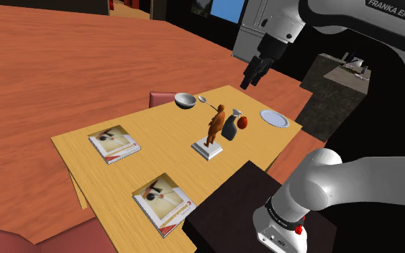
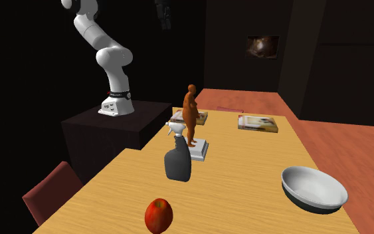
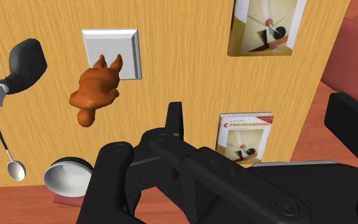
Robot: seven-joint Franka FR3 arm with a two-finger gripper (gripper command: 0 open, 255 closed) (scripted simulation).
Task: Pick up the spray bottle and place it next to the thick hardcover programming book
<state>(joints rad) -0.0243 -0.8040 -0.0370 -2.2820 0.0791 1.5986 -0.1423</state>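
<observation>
My gripper hangs high above the table, holding nothing; the spray bottle stands on the tabletop.

In the wrist view I read the black fingers as spread apart, though the angle is awkward and I say that with some caution. The bottle, with a dark body and a white trigger head, stands upright just beside the pale base of an orange figurine, with a red apple near its other side. A bowl and a spoon lie towards the far end, and a white plate sits by the corner. The programming book lies flat near the table's opposite short edge, well apart from the bottle, and a second book lies along that same edge.
</observation>
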